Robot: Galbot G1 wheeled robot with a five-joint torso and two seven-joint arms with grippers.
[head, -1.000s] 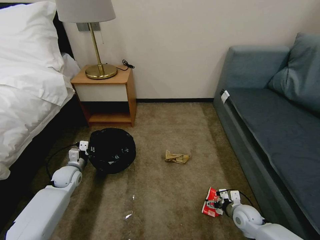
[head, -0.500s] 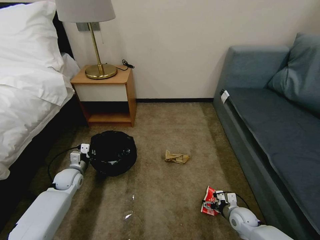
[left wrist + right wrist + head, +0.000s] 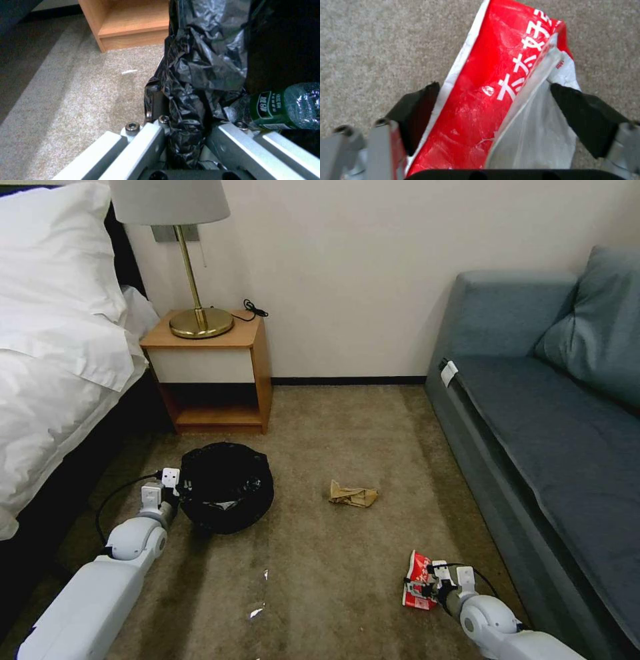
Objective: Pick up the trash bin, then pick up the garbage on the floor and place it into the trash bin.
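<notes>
The trash bin (image 3: pixel 225 495), covered by its crinkled black liner, is held just off the carpet in front of the nightstand. My left gripper (image 3: pixel 176 488) is shut on its near-left rim; the left wrist view shows the fingers (image 3: pixel 146 135) pinching the bunched liner (image 3: pixel 196 75). A clear bottle with a green label (image 3: pixel 283 107) lies inside the bin. My right gripper (image 3: pixel 430 587) is low over the carpet, open, with the red-and-white packet (image 3: pixel 417 579) between its fingers. The black pads (image 3: pixel 420 112) flank the packet (image 3: pixel 493 82), touching its edges. Crumpled brown paper (image 3: pixel 353 493) lies mid-floor.
A wooden nightstand (image 3: pixel 210 373) with a brass lamp (image 3: pixel 197 317) stands by the wall behind the bin. A bed (image 3: pixel 53 367) borders the left and a blue sofa (image 3: pixel 547 433) the right. Small white scraps (image 3: pixel 257 612) lie on the near carpet.
The left gripper and bin shifted slightly lower and to the right. The right arm moved left and down, settling around the red packet. Little moved in the last half second.
</notes>
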